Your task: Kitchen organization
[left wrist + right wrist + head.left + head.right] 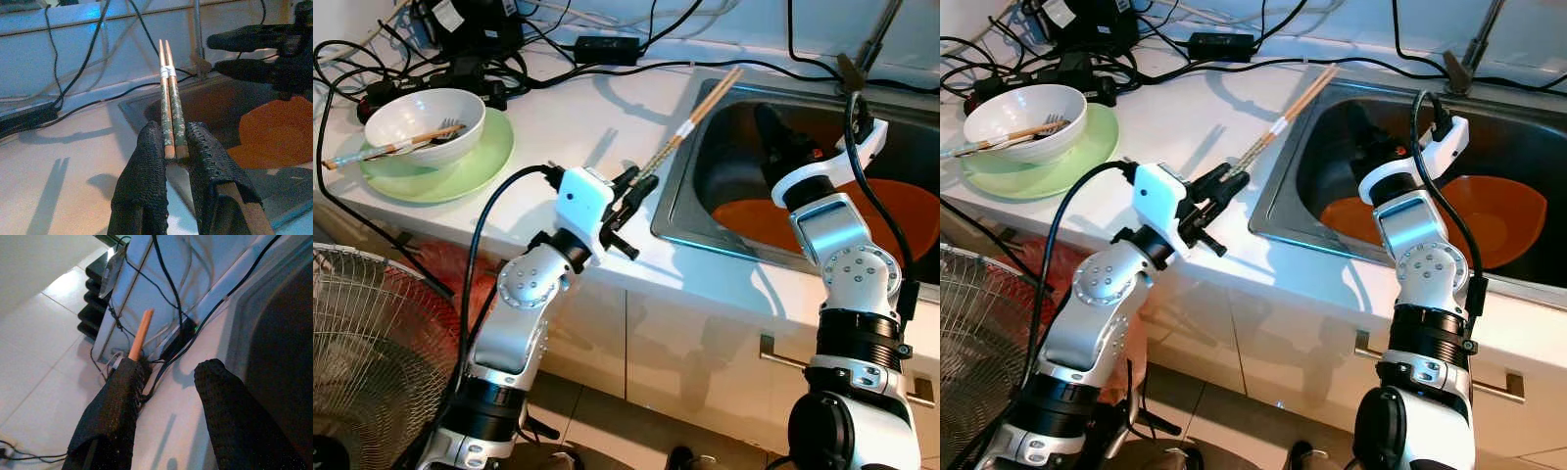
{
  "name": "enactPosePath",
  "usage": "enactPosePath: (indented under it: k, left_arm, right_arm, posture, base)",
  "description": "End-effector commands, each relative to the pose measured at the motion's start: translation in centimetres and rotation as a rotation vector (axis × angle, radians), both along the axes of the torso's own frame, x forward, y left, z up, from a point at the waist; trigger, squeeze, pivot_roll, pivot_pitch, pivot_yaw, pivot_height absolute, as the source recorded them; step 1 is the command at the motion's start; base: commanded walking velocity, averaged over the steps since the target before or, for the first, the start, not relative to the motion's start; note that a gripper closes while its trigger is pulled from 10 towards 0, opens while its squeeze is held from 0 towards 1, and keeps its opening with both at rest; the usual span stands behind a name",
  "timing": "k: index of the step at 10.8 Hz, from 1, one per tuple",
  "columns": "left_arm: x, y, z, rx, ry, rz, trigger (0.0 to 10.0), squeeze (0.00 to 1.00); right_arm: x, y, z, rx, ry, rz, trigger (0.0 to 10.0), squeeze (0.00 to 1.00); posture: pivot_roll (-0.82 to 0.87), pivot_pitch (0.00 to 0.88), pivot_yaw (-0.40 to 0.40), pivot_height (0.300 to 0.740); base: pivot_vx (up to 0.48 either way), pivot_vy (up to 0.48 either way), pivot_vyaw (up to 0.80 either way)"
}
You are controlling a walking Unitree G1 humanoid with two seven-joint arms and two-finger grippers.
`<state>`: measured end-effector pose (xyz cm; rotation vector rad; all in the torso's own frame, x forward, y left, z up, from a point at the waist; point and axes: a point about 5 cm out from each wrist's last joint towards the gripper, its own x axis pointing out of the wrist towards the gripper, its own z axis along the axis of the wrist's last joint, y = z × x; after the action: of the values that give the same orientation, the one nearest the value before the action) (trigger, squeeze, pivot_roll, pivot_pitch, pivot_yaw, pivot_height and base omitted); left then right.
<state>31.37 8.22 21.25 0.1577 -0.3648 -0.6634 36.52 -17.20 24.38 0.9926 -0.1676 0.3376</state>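
A pair of green-patterned wooden chopsticks [690, 122] slants up over the left rim of the steel sink [672, 211]. My left gripper [631, 186] is shut on their lower end, just above the white counter edge. In the left wrist view the sticks [168, 98] lie side by side, banded together, between the two fingertips [149, 147]. My right gripper [781, 145] hangs over the sink basin, open and holding nothing, as the right wrist view [171, 377] shows. An orange bowl [754, 220] lies in the sink below it.
A white bowl [426, 122] with utensils sits on a green plate [460, 171] at the counter's left. Black cables and power bricks [470, 49] crowd the back. The faucet [867, 49] stands behind the sink. A floor fan [362, 343] stands low at the left.
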Motion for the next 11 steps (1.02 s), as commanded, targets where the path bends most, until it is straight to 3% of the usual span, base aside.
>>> enactPosePath:
  k: [1, 5, 11]
  left_arm:
    - [-0.2, -0.7, 0.2, 0.002, -0.003, -0.046, 10.0, 0.0]
    - [-0.7, -2.3, -0.2, -0.001, 0.023, -0.129, 10.0, 0.0]
    - [-1.0, -2.8, -0.3, 0.0, 0.039, -0.167, 10.0, 0.0]
  right_arm:
    - [-0.3, 0.2, 0.6, 0.018, -0.018, 0.015, 10.0, 0.0]
    - [-0.4, 0.5, 0.6, 0.027, -0.016, 0.025, 10.0, 0.0]
    - [-0.4, 0.5, 0.4, 0.041, -0.009, 0.026, 10.0, 0.0]
  posture:
    - [0.08, 0.136, 0.033, 0.74]
    - [0.08, 0.159, 0.03, 0.74]
    - [0.08, 0.172, 0.03, 0.74]
  base:
    - [0.0, 0.0, 0.0]
    - [0.0, 0.0, 0.0]
    - [0.0, 0.0, 0.0]
